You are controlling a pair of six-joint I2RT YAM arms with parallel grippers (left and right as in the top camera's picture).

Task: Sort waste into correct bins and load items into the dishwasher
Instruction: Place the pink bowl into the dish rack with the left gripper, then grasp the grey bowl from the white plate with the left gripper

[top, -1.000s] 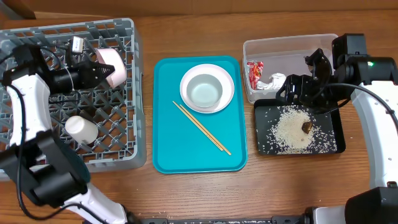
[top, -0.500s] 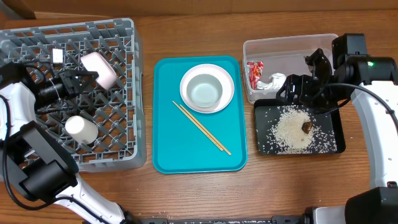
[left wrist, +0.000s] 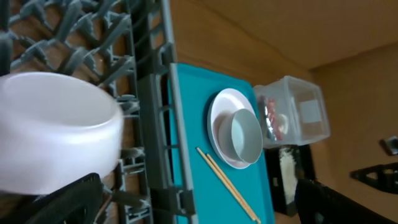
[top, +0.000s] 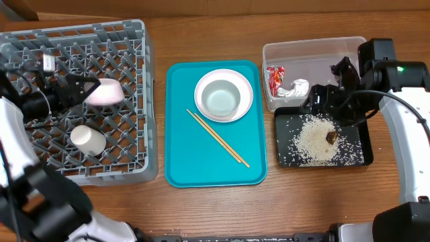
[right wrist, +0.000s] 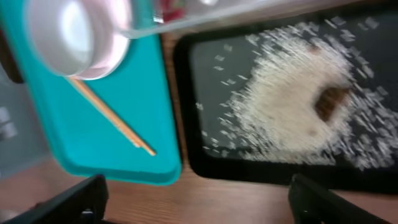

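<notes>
The pink bowl (top: 105, 93) lies on its side in the grey dishwasher rack (top: 134, 40), next to the small white cup (top: 87, 140). My left gripper (top: 84, 92) is open just left of the bowl; in the left wrist view the bowl (left wrist: 56, 130) fills the space above one finger (left wrist: 68, 199). The white plate (top: 201, 84) carries the grey-green bowl (top: 222, 99), and the chopsticks (top: 218, 138) lie beside them. My right gripper (top: 321, 102) hangs open and empty over the black tray (top: 359, 144) of rice (top: 314, 139) and a brown bit (top: 331, 137).
The teal serving tray (top: 195, 168) lies between the rack and the bins. The clear tub (top: 316, 50) behind the black tray holds the red wrapper (top: 274, 79) and the white tissue (top: 294, 89). Bare wooden table runs along the front.
My left gripper has opened, let go of the pink bowl and drawn back to the left; the bowl has settled lower in the rack. The right arm has hardly moved.
</notes>
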